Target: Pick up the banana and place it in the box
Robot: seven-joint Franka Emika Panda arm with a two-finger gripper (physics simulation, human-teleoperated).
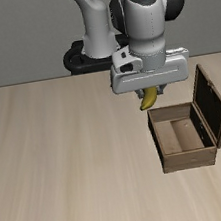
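Banana [151, 99]: hangs pinched between the jaws of the gripper [150, 93], poking out yellow and curved beneath the white hand. Sits just beside the 11 o'clock corner of the open wooden box [186, 158], near its rim. Shows the box lid [213, 106] raised along the 3 o'clock side. Leaves the light wooden table [60, 161] bare toward 9 o'clock

Yellow banana [150, 98], dark brown box [187, 158]
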